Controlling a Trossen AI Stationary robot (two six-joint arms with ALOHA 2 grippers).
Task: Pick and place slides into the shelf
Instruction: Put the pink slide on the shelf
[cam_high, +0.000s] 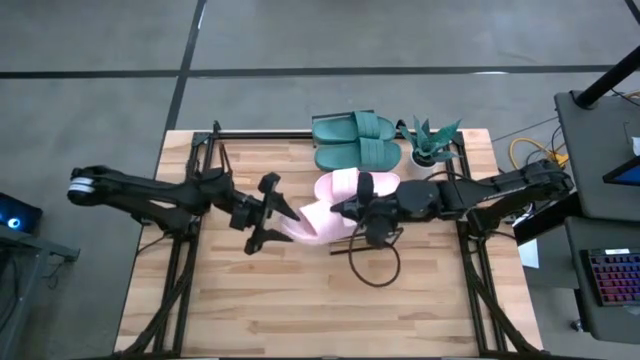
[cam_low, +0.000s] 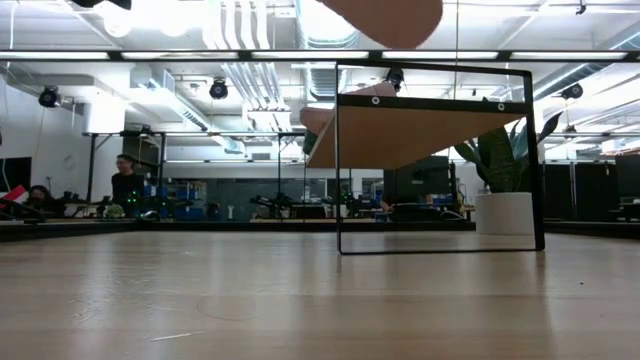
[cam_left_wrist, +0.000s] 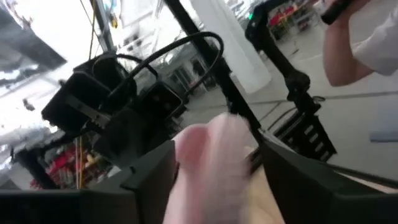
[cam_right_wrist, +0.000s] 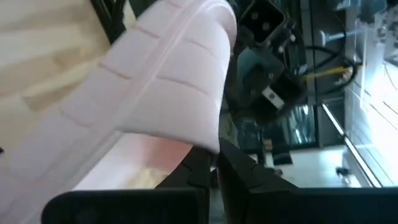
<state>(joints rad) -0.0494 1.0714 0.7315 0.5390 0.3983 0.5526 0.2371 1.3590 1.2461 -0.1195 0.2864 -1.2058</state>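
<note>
Plank tabletop (cam_high: 300, 300), pale wood grain. Right gripper holds one soft ribbed pink slide (cam_high: 325, 215) aloft mid-table: left gripper (cam_high: 283, 215) opens around its end, right gripper (cam_high: 358, 212) clamps the strap. Teal pair (cam_high: 357, 140) sits on the shelf (cam_high: 470, 140); second pink slide hidden

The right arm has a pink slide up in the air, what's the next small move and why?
Probably carry the pink slide toward the shelf, beside the teal pair already there. The left gripper is letting go and only the right gripper grips it, so the right arm should move it.
</note>
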